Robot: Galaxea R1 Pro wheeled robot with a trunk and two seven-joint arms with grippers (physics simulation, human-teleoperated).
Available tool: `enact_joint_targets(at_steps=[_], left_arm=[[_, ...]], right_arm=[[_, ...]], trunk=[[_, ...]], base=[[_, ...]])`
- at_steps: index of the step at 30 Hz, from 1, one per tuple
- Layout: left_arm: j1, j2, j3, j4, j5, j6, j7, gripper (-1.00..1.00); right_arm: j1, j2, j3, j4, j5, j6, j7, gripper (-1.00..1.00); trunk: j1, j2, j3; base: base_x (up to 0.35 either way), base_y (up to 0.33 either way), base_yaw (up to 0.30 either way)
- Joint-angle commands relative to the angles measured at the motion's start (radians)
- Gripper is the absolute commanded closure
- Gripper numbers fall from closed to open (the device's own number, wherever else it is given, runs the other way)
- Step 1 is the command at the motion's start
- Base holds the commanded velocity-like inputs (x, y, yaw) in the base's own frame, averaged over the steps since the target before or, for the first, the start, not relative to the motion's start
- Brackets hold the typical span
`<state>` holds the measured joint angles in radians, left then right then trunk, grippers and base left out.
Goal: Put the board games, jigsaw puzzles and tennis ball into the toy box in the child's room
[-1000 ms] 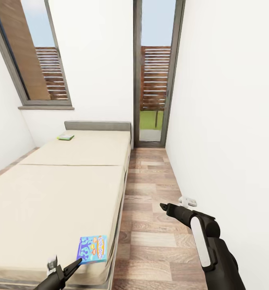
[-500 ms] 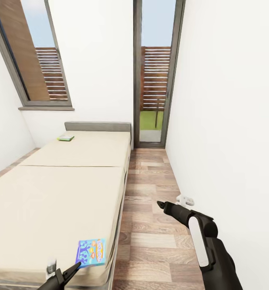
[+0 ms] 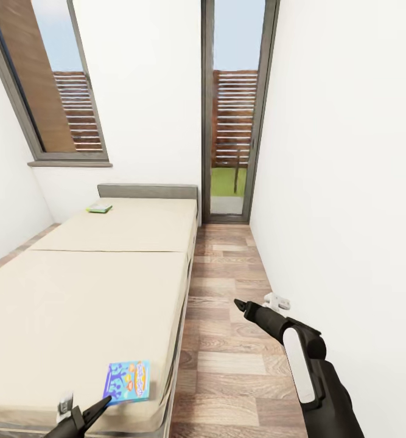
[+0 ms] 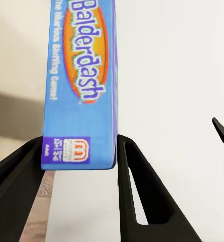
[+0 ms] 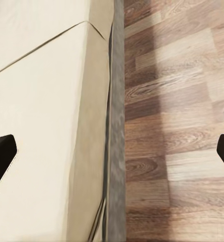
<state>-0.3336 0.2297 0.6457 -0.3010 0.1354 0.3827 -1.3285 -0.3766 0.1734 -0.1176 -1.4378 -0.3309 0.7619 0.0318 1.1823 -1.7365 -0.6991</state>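
- Your blue board game (image 3: 127,381) is held above the beige bed's (image 3: 75,292) near edge, between your left gripper's (image 4: 80,166) closed jaws.
- Your right gripper (image 3: 238,305) hangs wide open over the wood-plank floor (image 3: 227,267).
- A green game box (image 3: 99,208) rests near the headboard (image 3: 147,190).

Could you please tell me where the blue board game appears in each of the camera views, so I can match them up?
Head view: blue board game is held over the near corner of the bed, just ahead of the left hand.
Left wrist view: it is gripped between the fingers.
Right wrist view: I cannot find it.
Shared landmark: the bed's beige mattress.
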Motion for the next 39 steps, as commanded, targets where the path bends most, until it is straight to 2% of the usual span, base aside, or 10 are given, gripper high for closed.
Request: enact_joint_targets(at_steps=[1,6,7,13,21,24,29,34,36,39], left_arm=[[0.000,0.000,-0.001,-0.005,0.003,0.010,-0.009,1.00],[0.000,0.000,-0.004,-0.034,0.000,0.023,-0.037,1.00],[0.000,-0.001,-0.005,-0.095,0.000,0.027,-0.105,1.00],[0.000,0.002,-0.005,-0.190,-0.002,0.079,-0.177,1.00],[0.001,0.010,-0.009,-0.475,-0.004,0.308,-0.200,1.00],[0.000,0.044,-0.005,-0.528,-0.002,0.401,-0.201,1.00],[-0.001,0.106,-0.004,-0.697,-0.002,0.585,-0.199,1.00],[-0.001,0.217,-0.007,-0.740,-0.004,0.626,-0.198,1.00],[-0.001,0.240,-0.003,-0.742,0.000,0.626,-0.201,1.00],[-0.001,0.252,-0.001,-0.748,0.003,0.625,-0.204,1.00]], right_arm=[[-0.001,0.001,-0.002,-0.001,-0.006,0.005,0.003,-1.00],[-0.001,0.001,-0.002,-0.001,-0.034,0.004,0.003,-1.00],[-0.001,0.001,-0.002,0.000,-0.068,0.003,0.003,-1.00],[-0.001,0.001,-0.002,0.001,-0.067,0.001,0.002,-1.00],[-0.001,0.001,-0.002,0.008,-0.066,-0.002,0.002,-1.00],[-0.001,0.001,-0.002,0.008,-0.066,-0.011,0.001,-1.00],[-0.001,0.001,0.023,0.008,-0.066,-0.036,0.000,-1.00],[-0.001,0.001,0.052,0.008,-0.068,-0.044,-0.002,-1.00],[-0.001,0.001,0.054,0.008,-0.068,-0.045,-0.002,-1.00],[-0.001,0.001,0.056,0.008,-0.068,-0.046,-0.002,-1.00]], trunk=[[0.000,0.000,-0.001],[0.000,0.000,-0.001],[0.000,0.000,-0.001],[0.000,0.000,-0.001],[0.000,0.000,-0.001],[0.000,0.000,-0.001],[0.000,0.000,-0.001],[0.000,0.000,-0.001],[0.000,0.000,-0.001],[0.000,0.000,-0.001]], base=[[0.000,0.000,0.000],[0.000,0.000,0.000],[0.000,0.000,0.000],[0.000,0.000,0.000],[0.000,0.000,0.000],[0.000,0.000,0.000],[0.000,0.000,0.000],[0.000,0.000,0.000],[0.000,0.000,0.000],[0.000,0.000,0.000]])
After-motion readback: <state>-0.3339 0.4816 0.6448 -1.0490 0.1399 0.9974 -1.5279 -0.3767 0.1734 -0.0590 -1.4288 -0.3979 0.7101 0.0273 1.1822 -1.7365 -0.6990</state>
